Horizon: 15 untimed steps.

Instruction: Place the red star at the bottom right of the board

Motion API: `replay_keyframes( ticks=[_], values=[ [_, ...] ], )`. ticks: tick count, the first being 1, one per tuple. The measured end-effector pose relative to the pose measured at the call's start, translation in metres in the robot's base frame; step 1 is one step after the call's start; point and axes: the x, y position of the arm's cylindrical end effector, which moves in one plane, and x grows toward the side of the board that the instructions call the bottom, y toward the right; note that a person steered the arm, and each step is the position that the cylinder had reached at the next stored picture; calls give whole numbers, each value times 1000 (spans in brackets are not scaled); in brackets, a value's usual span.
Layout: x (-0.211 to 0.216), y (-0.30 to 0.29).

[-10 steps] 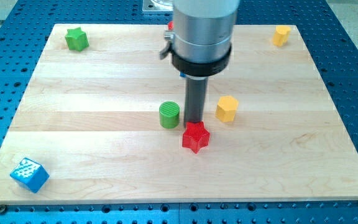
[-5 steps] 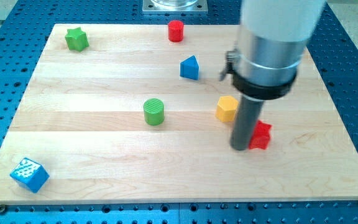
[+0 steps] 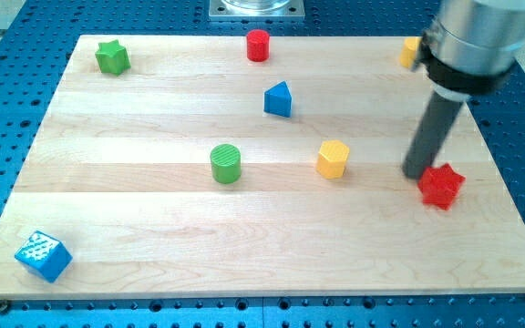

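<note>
The red star lies on the wooden board at the view's right, a little below mid-height. My tip rests just left of and slightly above the star, touching or almost touching its upper left edge. The rod rises from there toward the view's top right.
A yellow hexagonal block lies left of my tip. A green cylinder sits mid-board, a blue triangular block above it. A red cylinder and green star lie along the top, a yellow block at top right, a blue cube at bottom left.
My tip has swept from mid-board to the right, pushing the red star along with it. The green cylinder shifted slightly left early on. The other blocks stayed put.
</note>
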Motion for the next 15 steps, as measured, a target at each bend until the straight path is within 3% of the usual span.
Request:
replay_keyframes(
  ticks=[1,3,5,6,8,9,10,12,15],
  values=[
    [30,27],
    [9,60],
    [16,16],
    [31,18],
    [9,44],
    [18,49],
    [38,49],
    [24,49],
    [48,41]
  ],
)
